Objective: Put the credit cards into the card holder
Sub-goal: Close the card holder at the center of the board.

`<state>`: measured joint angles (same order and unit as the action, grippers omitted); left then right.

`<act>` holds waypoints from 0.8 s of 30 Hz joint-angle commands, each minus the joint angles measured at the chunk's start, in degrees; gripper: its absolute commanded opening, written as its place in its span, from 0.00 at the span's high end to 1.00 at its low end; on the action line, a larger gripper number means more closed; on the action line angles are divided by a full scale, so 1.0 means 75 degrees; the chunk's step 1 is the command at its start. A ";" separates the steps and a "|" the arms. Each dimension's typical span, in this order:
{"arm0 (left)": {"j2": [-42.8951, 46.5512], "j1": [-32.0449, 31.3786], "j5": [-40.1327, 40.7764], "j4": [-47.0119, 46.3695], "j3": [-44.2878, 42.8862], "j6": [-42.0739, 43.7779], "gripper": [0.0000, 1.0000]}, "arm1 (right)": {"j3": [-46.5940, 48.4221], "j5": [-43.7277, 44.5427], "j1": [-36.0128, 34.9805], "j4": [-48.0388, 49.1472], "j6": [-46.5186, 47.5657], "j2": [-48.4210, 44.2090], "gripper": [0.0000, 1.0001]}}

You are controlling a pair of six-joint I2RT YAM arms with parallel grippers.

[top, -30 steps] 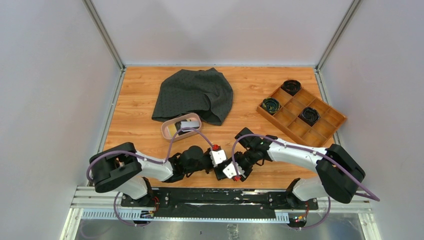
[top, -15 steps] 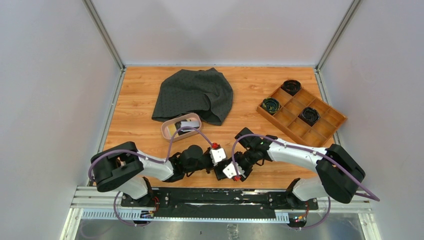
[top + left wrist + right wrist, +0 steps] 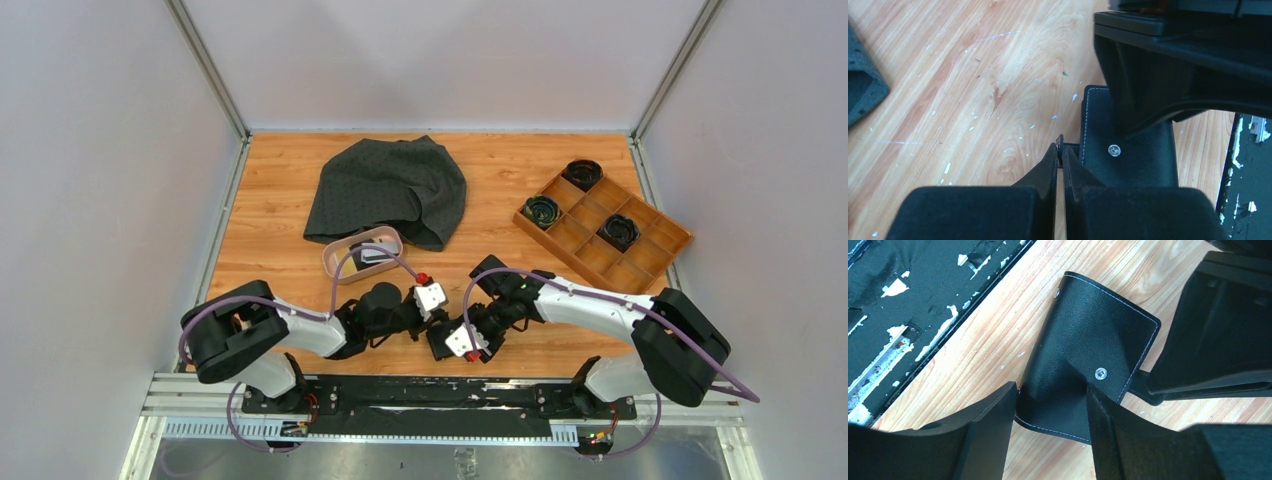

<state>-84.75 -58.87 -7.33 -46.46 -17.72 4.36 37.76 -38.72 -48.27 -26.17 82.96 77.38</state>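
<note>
The card holder [image 3: 1098,335] lies flat on the wooden table [image 3: 280,200], close to the near edge, between the two grippers. It is black and folded shut, with pale stitching along its edge. Its small round snap [image 3: 1101,373] faces up.

The right gripper [image 3: 1052,390] is right over the near end of the card holder. Its two fingers are spread wide apart. One finger [image 3: 993,430] is by the card holder's edge and the other finger [image 3: 1108,430] is over its black cover. It is not gripping anything.

The left gripper [image 3: 1060,150] is just beside the card holder's other edge. Its fingers are squeezed together. They seem to pinch a thin black tab that sticks out from the card holder.

The credit cards [image 3: 372,254] are not in the card holder. They lie in a pink dish [image 3: 328,262] farther back on the table, well apart from the card holder. I can see a grey one and a yellowish one, but they are too small to count.

Just behind the dish is a crumpled dark grey cloth [image 3: 390,190], and its edge touches the dish. Far over on the right side sits a wooden tray [image 3: 585,235] with many little boxes in it. Three black round things sit in three of those boxes.
</note>
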 commanded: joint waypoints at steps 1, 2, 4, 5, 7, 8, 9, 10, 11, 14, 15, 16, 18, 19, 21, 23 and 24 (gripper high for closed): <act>-0.0032 0.0388 -0.0607 -0.0172 -0.0037 -0.0897 1.00 | 0.0038 0.0409 -0.0081 -0.0272 -0.0136 0.0039 0.43; -0.0045 0.0447 -0.0692 -0.0169 -0.0024 -0.0989 1.00 | 0.0040 0.0405 -0.0080 -0.0272 -0.0139 0.0022 0.43; -0.0073 0.0515 -0.0851 -0.0169 -0.0017 -0.1145 1.00 | 0.0046 0.0409 -0.0074 -0.0271 -0.0156 -0.0010 0.41; -0.0080 0.0540 -0.0931 -0.0169 -0.0017 -0.1198 1.00 | 0.0051 0.0421 -0.0066 -0.0272 -0.0168 -0.0028 0.41; -0.0127 0.0596 -0.1053 -0.0169 -0.0039 -0.1315 1.00 | 0.0069 0.0487 -0.0019 -0.0272 -0.0205 -0.0098 0.39; -0.0160 0.0631 -0.1125 -0.0169 -0.0065 -0.1373 1.00 | 0.0074 0.0506 0.0020 -0.0272 -0.0228 -0.0144 0.38; -0.0202 0.0656 -0.1207 -0.0169 -0.0090 -0.1419 1.00 | 0.0066 0.0504 0.0058 -0.0267 -0.0232 -0.0191 0.37; -0.0257 0.0681 -0.1276 -0.0169 -0.0121 -0.1451 1.00 | 0.0055 0.0492 0.0086 -0.0252 -0.0239 -0.0218 0.36; -0.0311 0.0703 -0.1355 -0.0169 -0.0160 -0.1474 1.00 | 0.0046 0.0505 0.0111 -0.0245 -0.0234 -0.0227 0.36; -0.0508 0.0756 -0.1479 -0.0169 -0.0268 -0.1633 0.97 | 0.0043 0.0519 0.0131 -0.0237 -0.0233 -0.0179 0.36; -0.0541 0.0771 -0.1480 -0.0169 -0.0299 -0.1687 0.94 | 0.0050 0.0504 0.0131 -0.0237 -0.0239 -0.0156 0.36; -0.0564 0.0780 -0.1447 -0.0169 -0.0319 -0.1738 0.91 | 0.0051 0.0495 0.0131 -0.0237 -0.0244 -0.0131 0.36; -0.0591 0.0783 -0.1394 -0.0169 -0.0345 -0.1786 0.87 | 0.0052 0.0474 0.0131 -0.0249 -0.0245 -0.0103 0.37; -0.0578 0.0783 -0.1365 -0.0169 -0.0355 -0.1804 0.86 | 0.0052 0.0471 0.0131 -0.0248 -0.0255 -0.0083 0.37; -0.0531 0.0795 -0.1274 -0.0143 -0.0345 -0.1833 0.80 | 0.0052 0.0464 0.0137 -0.0259 -0.0255 -0.0076 0.38; -0.0464 0.0806 -0.1191 -0.0064 -0.0340 -0.1835 0.77 | 0.0063 0.0452 0.0134 -0.0266 -0.0256 -0.0076 0.38; -0.0430 0.0818 -0.1174 -0.0037 -0.0334 -0.1824 0.76 | 0.0069 0.0446 0.0132 -0.0265 -0.0256 -0.0076 0.38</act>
<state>-88.49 -53.32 -16.69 -47.31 -19.59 -8.78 37.78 -36.38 -47.83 -26.15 81.87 76.60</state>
